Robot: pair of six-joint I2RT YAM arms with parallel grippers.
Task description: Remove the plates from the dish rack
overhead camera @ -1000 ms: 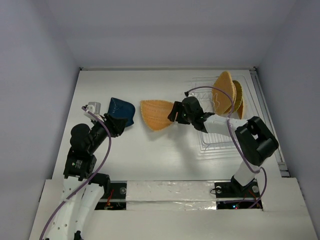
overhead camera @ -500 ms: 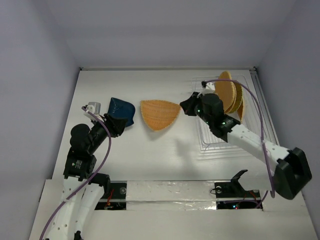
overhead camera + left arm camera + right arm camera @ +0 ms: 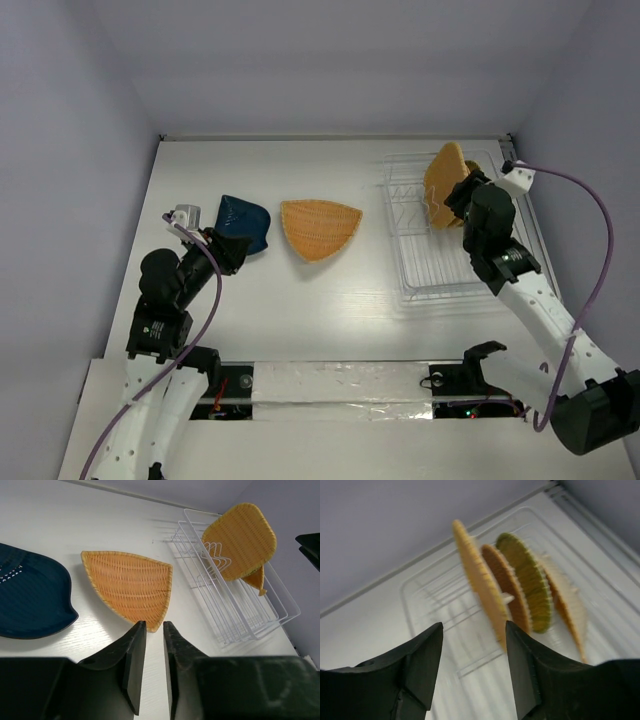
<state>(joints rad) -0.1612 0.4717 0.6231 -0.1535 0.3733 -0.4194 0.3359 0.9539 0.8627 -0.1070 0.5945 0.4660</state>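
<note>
A woven orange-yellow plate (image 3: 318,228) lies flat mid-table, with a dark blue plate (image 3: 243,222) to its left. Both show in the left wrist view, orange (image 3: 127,587) and blue (image 3: 30,600). The dish rack (image 3: 440,270) stands at the right and holds several orange-yellow plates (image 3: 443,175) on edge. My right gripper (image 3: 453,194) is open and empty just in front of them. In the right wrist view its jaws (image 3: 474,630) are wide apart and the nearest plate's (image 3: 477,587) rim lies just inside the right jaw. My left gripper (image 3: 232,250) is slightly open and empty beside the blue plate.
The rack's near half (image 3: 235,615) holds only bare white wires. Grey walls close the table at the back and both sides. The rack sits close to the right wall rail (image 3: 540,250).
My right arm has swung from the orange plate on the table rightward to the rack, leaving that plate lying flat. The left arm has not moved.
</note>
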